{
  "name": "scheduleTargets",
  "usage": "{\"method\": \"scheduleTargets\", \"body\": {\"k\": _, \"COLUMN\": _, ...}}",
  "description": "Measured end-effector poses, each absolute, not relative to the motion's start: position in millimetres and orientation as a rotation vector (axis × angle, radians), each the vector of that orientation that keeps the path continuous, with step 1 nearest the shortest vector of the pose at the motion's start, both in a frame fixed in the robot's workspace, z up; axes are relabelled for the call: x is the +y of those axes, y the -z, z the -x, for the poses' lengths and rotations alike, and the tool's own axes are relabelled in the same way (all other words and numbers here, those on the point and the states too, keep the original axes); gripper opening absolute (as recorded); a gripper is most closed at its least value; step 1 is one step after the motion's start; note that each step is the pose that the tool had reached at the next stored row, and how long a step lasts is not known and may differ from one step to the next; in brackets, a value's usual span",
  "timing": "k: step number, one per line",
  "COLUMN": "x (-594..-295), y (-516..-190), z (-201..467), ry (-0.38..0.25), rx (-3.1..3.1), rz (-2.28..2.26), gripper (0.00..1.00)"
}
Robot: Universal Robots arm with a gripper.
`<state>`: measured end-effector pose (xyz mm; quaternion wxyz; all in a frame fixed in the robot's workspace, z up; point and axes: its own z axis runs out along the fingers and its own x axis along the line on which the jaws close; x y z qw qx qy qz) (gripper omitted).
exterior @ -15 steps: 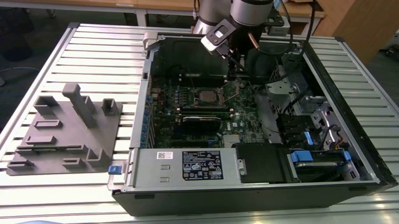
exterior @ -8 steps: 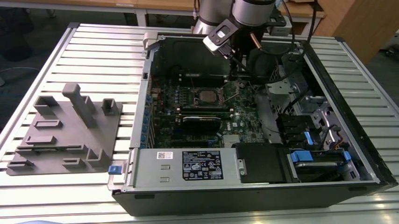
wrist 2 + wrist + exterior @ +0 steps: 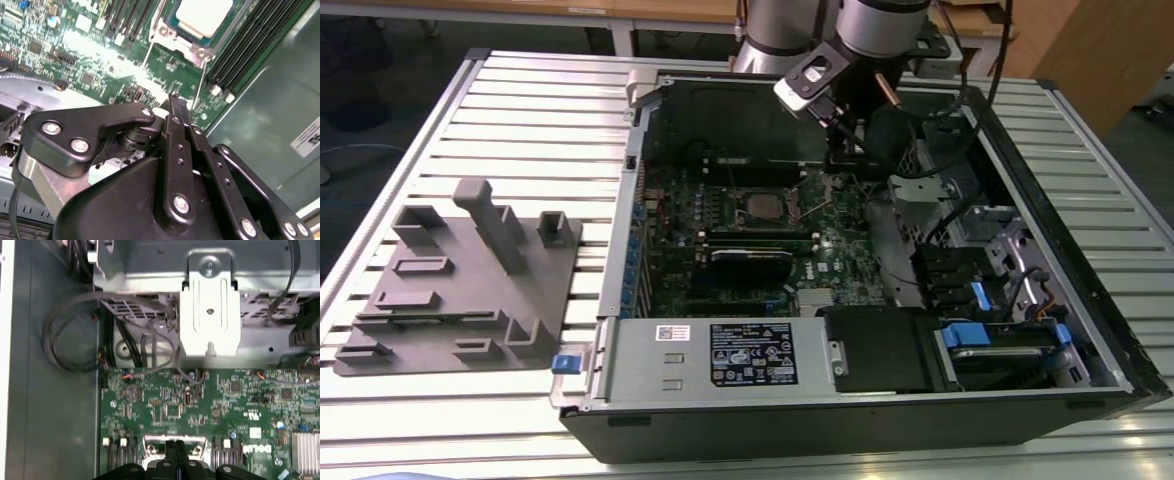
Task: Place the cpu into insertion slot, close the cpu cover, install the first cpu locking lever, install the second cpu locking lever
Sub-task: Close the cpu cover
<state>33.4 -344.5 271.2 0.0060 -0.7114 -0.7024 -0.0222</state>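
Fingers [image 3: 178, 117] are pressed together with nothing between them, just beside the socket [image 3: 736, 208], on its side toward the exterior view's right. Around the socket stands the open computer case [image 3: 787, 440], which lies on a slatted metal surface [image 3: 520, 110]. A grey moulded tray [image 3: 454, 300] rests on that surface well apart from the socket, toward the exterior view's left. The socket is set into a green circuit board [image 3: 834, 262]. In the second wrist view a thin silvery cover [image 3: 180, 42] lies flat over the socket. The chip [image 3: 205, 15] sits inside the socket, its pale, dull metal top showing through the cover's cut-out. Two thin wire levers [image 3: 149, 50] reach out from the cover's corners toward the fingers; I cannot tell whether they are latched.
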Motion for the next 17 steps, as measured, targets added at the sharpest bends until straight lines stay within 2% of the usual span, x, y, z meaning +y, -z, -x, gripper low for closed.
{"method": "scheduleTargets", "body": {"k": 17, "x": -344, "y": -271, "z": -49, "ry": 0.068, "rx": -2.197, "rz": 2.226, "gripper": 0.11}}
